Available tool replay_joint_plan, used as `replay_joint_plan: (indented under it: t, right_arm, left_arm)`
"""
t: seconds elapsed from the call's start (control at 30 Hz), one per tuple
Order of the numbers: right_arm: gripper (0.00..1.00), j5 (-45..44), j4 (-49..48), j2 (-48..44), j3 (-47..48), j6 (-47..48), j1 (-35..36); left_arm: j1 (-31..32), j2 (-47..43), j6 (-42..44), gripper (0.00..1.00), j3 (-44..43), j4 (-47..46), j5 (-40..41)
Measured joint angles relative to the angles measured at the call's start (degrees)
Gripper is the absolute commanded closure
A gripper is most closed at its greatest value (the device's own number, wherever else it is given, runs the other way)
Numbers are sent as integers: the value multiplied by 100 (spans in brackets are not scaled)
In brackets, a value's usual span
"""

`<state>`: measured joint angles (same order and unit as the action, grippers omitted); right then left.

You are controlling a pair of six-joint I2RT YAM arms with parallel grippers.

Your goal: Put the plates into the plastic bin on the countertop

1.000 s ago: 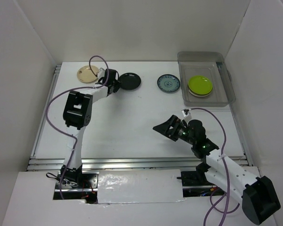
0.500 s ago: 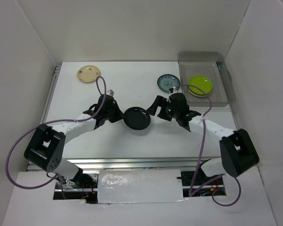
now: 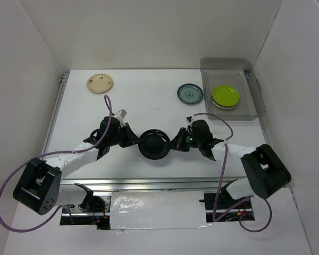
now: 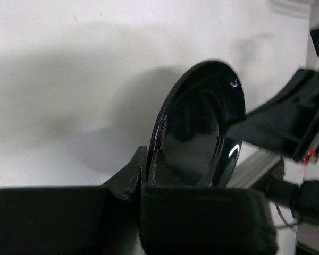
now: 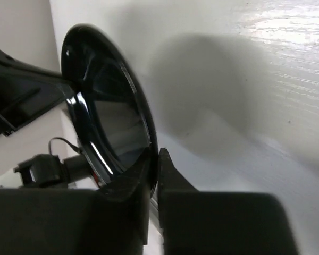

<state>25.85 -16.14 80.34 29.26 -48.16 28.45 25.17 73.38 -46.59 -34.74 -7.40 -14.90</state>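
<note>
While between two grippers (image 3: pixel 134 142) (image 3: pixel 173 144), one plate (image 3: pixel 152 144)

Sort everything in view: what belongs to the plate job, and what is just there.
Job:
- black plate, gripped by left gripper and right gripper
- cream plate
- blue-patterned plate
- lime green plate, in the plastic bin
- countertop

Not the job:
- purple cables
- metal rail

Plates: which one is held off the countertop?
The black plate, clamped by left pincer and right pincer; the cream plate, blue-patterned plate and lime green plate lie flat.
</note>
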Motion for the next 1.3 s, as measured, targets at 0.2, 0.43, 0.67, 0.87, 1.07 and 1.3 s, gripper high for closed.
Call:
replay_joint_plan:
  t: [0.2, 0.43, 0.67, 0.87, 1.07, 1.3]
  right_arm:
    - [100, 61, -227, -140, -181, -476, -7]
    - [100, -634, 728, -890, 107, -483, -721]
    - [100, -2232, 1515, -916, 1088, -863, -3075]
    - [100, -2651, 1934, 619, 2599, -1137, -4336]
    - [97, -2651, 2579, 2146, 4299, -997, -4649]
    - [18, -2402, 2802, 2393, 4520, -831, -4640]
  left_arm:
    - [-122, -205, 20, 48, 179, -116, -219]
    - [-275, -1425, -197, 1, 151, 1008, 957]
    - [-247, -3412, -463, 1, 656, 1738, 1912]
    - [-17, -3060, -457, 1, 1137, 1803, 1744]
    - [398, -2398, -407, 1, 1200, 1648, 1534]
    - [457, -1786, -278, 1, 1128, 1272, 1394]
